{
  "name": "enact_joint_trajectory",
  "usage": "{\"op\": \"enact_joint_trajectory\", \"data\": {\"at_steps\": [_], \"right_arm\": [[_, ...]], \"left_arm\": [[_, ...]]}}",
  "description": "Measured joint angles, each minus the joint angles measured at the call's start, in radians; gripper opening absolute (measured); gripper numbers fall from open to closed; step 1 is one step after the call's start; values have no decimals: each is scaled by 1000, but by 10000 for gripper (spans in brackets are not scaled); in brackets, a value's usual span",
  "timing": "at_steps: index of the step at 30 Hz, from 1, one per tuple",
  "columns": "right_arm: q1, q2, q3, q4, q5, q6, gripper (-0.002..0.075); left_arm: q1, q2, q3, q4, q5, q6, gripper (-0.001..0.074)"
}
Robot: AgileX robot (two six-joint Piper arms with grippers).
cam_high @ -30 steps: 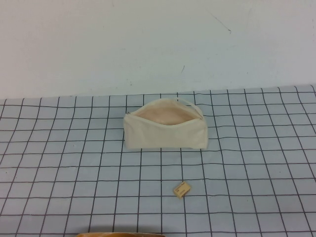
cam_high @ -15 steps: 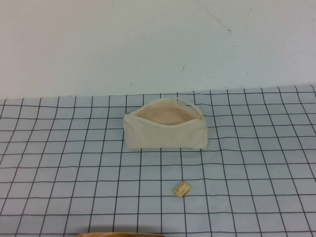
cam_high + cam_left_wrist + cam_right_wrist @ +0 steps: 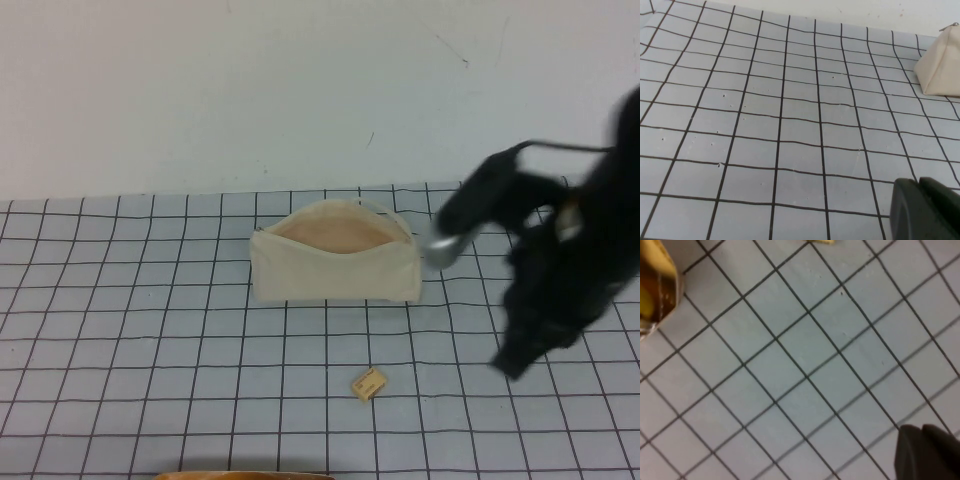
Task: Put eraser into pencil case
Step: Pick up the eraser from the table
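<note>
The pencil case [image 3: 335, 264] is a cream zip pouch standing open at the middle of the grid mat, with its pinkish lining showing. One end of it shows in the left wrist view [image 3: 942, 70]. The eraser [image 3: 369, 383] is a tiny tan block lying flat on the mat, a few squares in front of the pouch. My right gripper [image 3: 510, 365] hangs above the mat, to the right of the eraser and apart from it; its fingers are shut and empty in the right wrist view [image 3: 921, 429]. My left gripper [image 3: 919, 182] is shut and empty over bare mat, left of the pouch.
A brown rounded object [image 3: 240, 474] sits at the mat's front edge and also shows in the right wrist view [image 3: 655, 290]. A white wall stands behind the mat. A sliver of the eraser [image 3: 821, 241] shows at the right wrist view's edge.
My right arm has swung into the high view from the right and now hangs over the mat right of the eraser. The pouch and the eraser have not moved.
</note>
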Motion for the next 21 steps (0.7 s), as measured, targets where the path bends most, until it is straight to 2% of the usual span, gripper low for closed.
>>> {"op": "enact_joint_trajectory", "data": {"at_steps": [5, 10, 12, 16, 21], "right_arm": [[78, 169, -60, -29, -38, 61, -1], [80, 276, -96, 94, -53, -105, 4], [80, 312, -113, 161, -66, -151, 31], [84, 370, -165, 233, -125, -177, 170], [84, 455, -248, 236, -177, -177, 431]], "left_arm": [[0, 0, 0, 0, 0, 0, -3], [0, 0, 0, 0, 0, 0, -3], [0, 0, 0, 0, 0, 0, -3], [0, 0, 0, 0, 0, 0, -3], [0, 0, 0, 0, 0, 0, -3]]}}
